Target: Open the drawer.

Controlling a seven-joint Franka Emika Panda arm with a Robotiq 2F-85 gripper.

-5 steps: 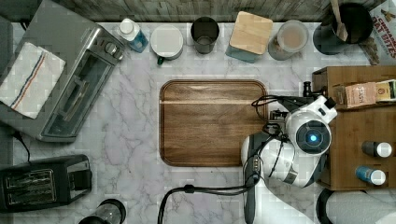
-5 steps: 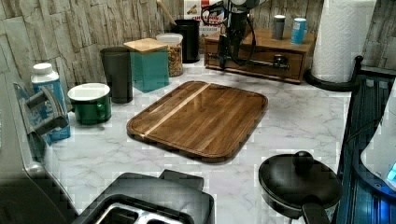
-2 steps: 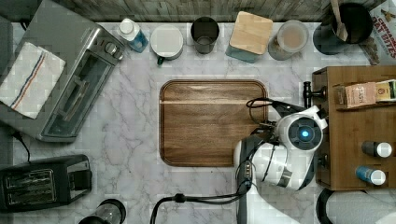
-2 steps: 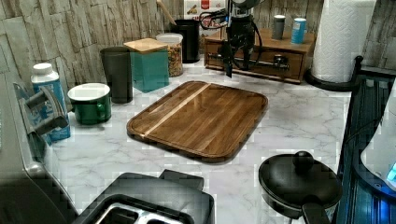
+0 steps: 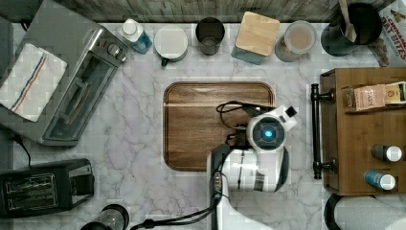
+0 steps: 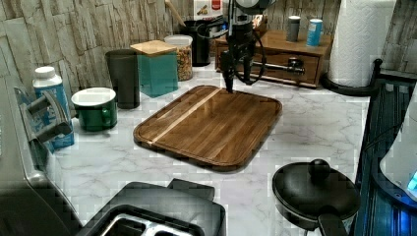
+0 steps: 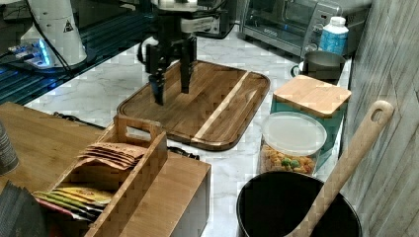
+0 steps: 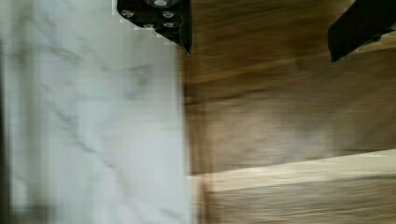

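bare counter [image 5: 297,96] fronting drawer handle [image 5: 315,132]

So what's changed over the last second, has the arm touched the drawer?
The claw swung away from the drawer, toward the top view's left, and now hangs open over the cutting board, holding nothing. The drawer is still shut.

A smooth, veined marble counter [image 5: 139,120] carries a satin-finished wooden cutting board [image 5: 196,124], a matt brown wooden drawer [image 5: 356,143] with black metal handle [image 5: 315,132], and a brushed-metal toaster oven [image 5: 72,81].
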